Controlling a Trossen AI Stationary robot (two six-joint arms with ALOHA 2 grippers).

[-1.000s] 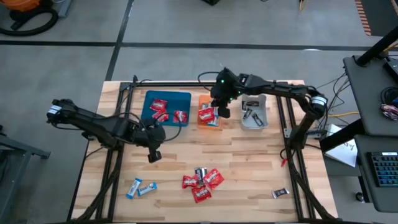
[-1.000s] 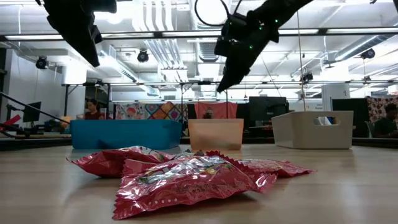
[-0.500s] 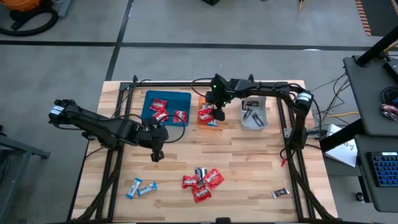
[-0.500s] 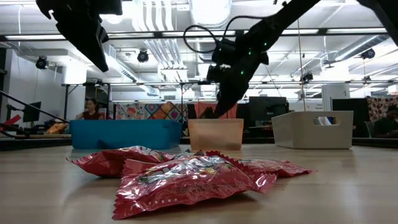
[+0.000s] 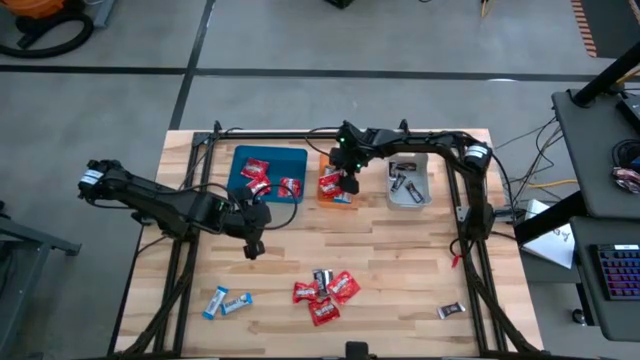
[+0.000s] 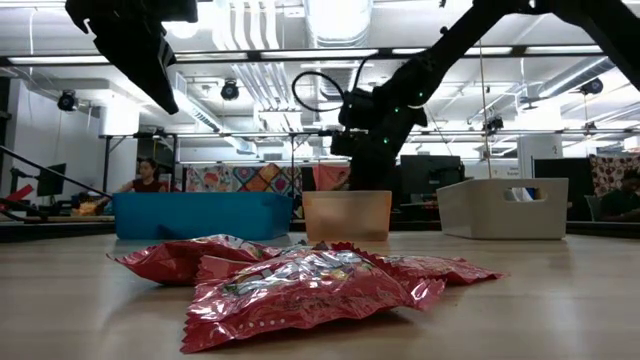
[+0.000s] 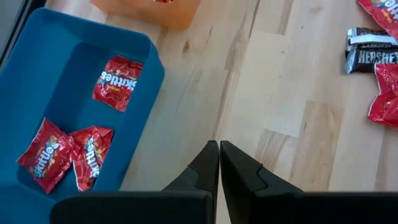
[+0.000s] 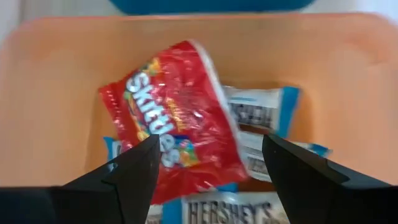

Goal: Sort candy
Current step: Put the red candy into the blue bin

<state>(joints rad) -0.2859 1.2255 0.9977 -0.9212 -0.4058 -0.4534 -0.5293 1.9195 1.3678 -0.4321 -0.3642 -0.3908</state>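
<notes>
The right pincer [image 5: 347, 184] hung wide open and empty over the orange tray [image 5: 324, 196], a red Skittles packet [image 8: 174, 127] lying loose between its fingers atop blue-and-white sweets [image 8: 261, 118]. The left pincer [image 5: 253, 249] hovered shut above the wooden desk [image 5: 400, 260], near the blue tray [image 5: 295, 160] holding red packets. More candy [image 5: 322, 290] lay scattered on the desk.

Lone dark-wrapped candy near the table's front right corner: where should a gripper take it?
Across the short width of the small dark-wrapped candy, coming straight down. It lies flat and slightly tilted on bare wood, apart from other candy, so turn the gripper's fingers square to its long axis.
</notes>
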